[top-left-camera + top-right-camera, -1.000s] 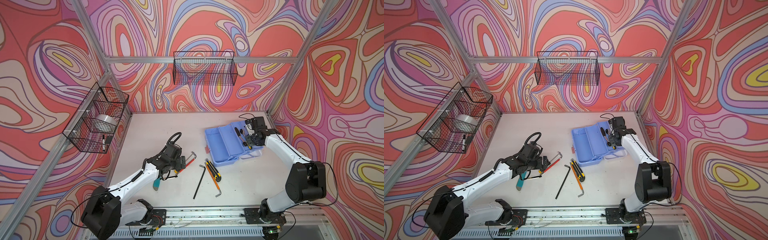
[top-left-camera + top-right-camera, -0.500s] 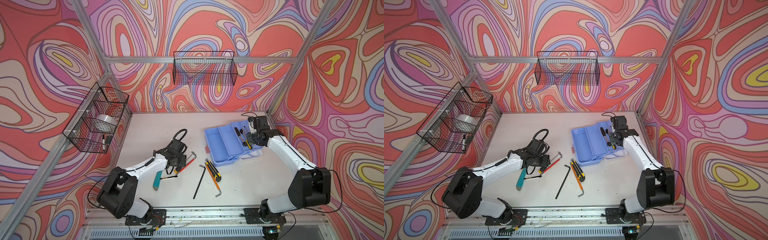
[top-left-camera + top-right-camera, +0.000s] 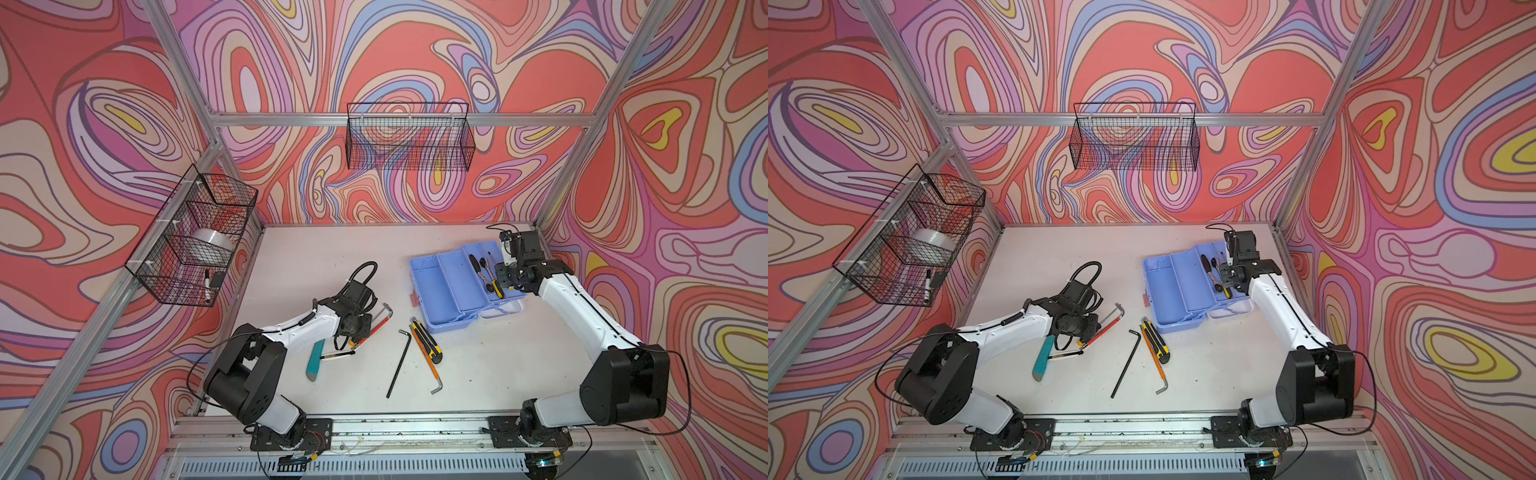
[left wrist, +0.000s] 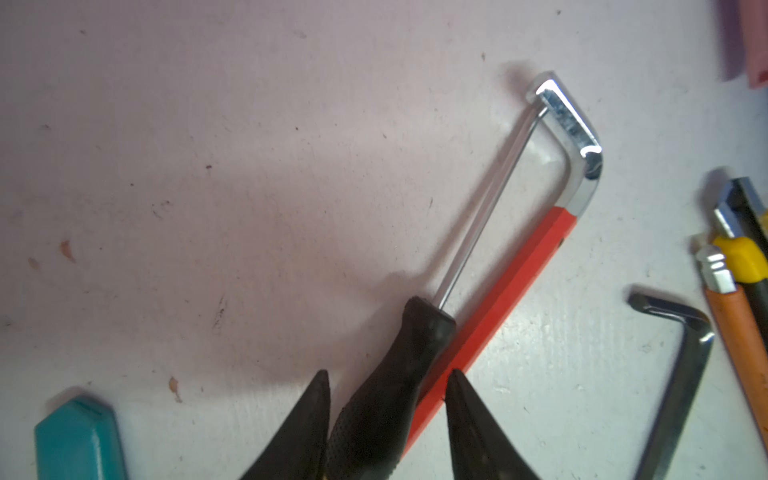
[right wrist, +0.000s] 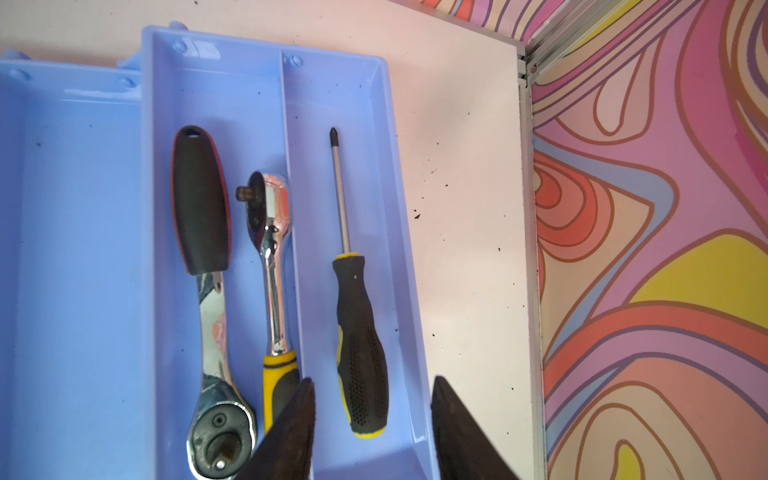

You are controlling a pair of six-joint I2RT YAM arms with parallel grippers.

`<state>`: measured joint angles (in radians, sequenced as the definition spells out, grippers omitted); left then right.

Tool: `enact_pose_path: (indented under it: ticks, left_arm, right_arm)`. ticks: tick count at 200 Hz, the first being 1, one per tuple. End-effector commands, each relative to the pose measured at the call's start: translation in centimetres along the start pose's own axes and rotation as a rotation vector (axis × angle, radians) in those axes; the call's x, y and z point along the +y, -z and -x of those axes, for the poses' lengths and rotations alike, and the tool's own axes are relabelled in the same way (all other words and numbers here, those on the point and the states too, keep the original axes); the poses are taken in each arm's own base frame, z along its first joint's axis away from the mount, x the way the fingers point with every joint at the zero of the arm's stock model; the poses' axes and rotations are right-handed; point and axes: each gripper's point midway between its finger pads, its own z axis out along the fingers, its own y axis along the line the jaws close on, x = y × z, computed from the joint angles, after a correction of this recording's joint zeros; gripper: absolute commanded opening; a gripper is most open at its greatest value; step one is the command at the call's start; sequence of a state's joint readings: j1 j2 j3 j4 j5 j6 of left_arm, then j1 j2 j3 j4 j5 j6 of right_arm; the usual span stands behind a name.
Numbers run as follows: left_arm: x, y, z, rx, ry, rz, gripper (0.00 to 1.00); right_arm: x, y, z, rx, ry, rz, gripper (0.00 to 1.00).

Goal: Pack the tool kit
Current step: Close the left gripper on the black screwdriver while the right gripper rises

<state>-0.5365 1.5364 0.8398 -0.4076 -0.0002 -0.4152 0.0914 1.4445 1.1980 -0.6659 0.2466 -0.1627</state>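
On the white counter (image 3: 316, 253), the left fingers (image 4: 303, 428) straddle the black handle (image 4: 399, 374) of a screwdriver, close against both sides; whether they pinch it cannot be told. Between the two pairs of fingers lie a black hex key (image 3: 397, 363) and a yellow knife (image 3: 430, 345). The right fingers (image 5: 291, 432) hang spread above the open blue toolbox (image 3: 440, 291), a screwdriver (image 5: 361, 353) lying loose in its tray (image 5: 357, 124) between them.

Top views: high, far, before toolbox (image 3: 440, 291), looking down, same scene. Right wrist: close over toolbox. Left wrist: close over table (image 4: 208, 124) left of toolbox.
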Motion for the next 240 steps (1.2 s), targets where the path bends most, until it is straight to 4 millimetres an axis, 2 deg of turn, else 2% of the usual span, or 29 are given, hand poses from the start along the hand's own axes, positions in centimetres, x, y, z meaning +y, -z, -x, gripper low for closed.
enact_pose_path:
  ticks: [1, 46, 130, 208, 240]
  left_arm:
    - [0.3, -0.3, -0.4, 0.025, -0.014, 0.009, 0.45]
    - [0.1, -1.0, -0.4, 0.037, -0.004, 0.001, 0.37]
    - [0.2, -2.1, -0.4, 0.059, -0.001, 0.02, 0.29]
    - [-0.2, -2.2, 0.8, 0.041, 0.022, 0.01, 0.1]
    - [-1.2, -0.8, 2.3, -0.007, 0.059, -0.044, 0.08]
  right_arm:
    - [-0.6, 0.9, 0.7, -0.031, -0.026, -0.011, 0.47]
    - [-0.6, 1.0, 0.9, -0.035, -0.034, -0.005, 0.47]
    - [-0.9, 1.8, 1.2, -0.051, -0.058, -0.007, 0.47]
    - [-1.3, 2.9, 1.1, -0.055, -0.117, -0.011, 0.48]
    - [1.0, 4.0, 1.2, -0.089, -0.206, 0.132, 0.52]
